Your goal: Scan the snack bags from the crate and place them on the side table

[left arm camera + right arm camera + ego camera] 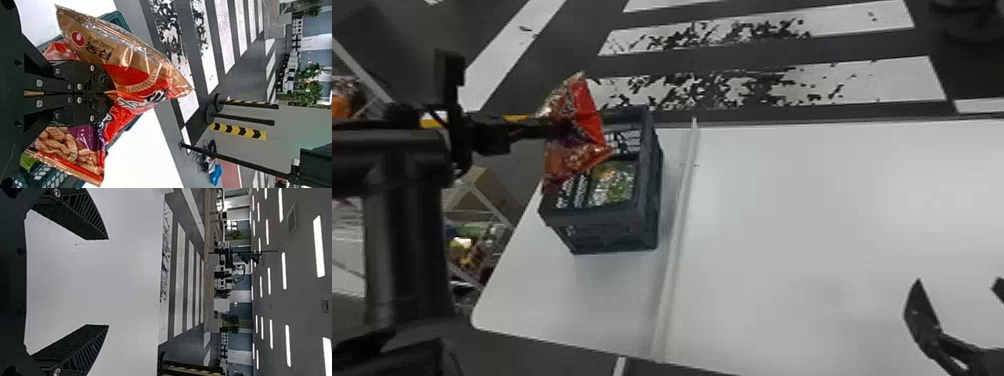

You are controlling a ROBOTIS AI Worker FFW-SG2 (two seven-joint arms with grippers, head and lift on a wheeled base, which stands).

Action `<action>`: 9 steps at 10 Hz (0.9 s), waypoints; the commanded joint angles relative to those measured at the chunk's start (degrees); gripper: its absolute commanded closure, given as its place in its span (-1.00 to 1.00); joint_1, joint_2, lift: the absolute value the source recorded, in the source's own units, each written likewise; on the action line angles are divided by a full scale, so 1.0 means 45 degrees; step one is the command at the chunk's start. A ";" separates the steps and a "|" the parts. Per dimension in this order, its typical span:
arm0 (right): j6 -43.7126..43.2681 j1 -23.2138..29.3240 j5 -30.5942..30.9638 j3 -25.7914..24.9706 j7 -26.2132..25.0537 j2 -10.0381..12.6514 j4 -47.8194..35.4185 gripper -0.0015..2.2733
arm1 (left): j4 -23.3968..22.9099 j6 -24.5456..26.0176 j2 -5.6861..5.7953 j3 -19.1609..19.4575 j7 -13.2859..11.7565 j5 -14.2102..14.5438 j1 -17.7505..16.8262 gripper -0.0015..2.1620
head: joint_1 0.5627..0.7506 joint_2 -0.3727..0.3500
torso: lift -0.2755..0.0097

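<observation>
By the left jaws (110, 93), the red-and-gold snack bag (131, 76) is clamped mid-body above the crate (604, 232) at left; probably light and crushable, it is best pinched gently there. The right jaws (108, 282) are parted.

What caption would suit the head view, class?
The left gripper holds a red snack bag over the dark crate.

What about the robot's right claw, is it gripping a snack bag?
No, the right gripper has its two fingers spread wide apart, with nothing held between them.
</observation>
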 commanded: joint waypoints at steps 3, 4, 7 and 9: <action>0.0000 0.0028 -0.0002 -0.0039 0.0001 0.0000 0.0000 -0.93 | -0.2053 0.3026 -0.0902 -0.0284 -0.0033 0.0822 0.0235 0.98 | 0.41 0.72 | 0.27; 0.0000 0.0008 -0.0002 -0.0039 0.0001 0.0000 0.0000 -0.93 | -0.2756 0.3768 -0.1371 -0.0460 0.0064 0.0998 0.0332 0.98 | 0.41 0.64 | 0.27; -0.0039 0.0008 -0.0080 -0.0097 0.0001 0.0000 0.0000 -0.93 | -0.4436 0.5135 -0.3246 -0.1573 0.0592 0.1017 0.0547 0.98 | 0.41 0.39 | 0.27; -0.0117 0.0008 -0.0295 -0.0254 0.0001 0.0000 0.0000 -0.93 | -0.4690 0.5487 -0.4183 -0.2764 0.1236 0.1017 0.0743 0.98 | 0.41 0.17 | 0.27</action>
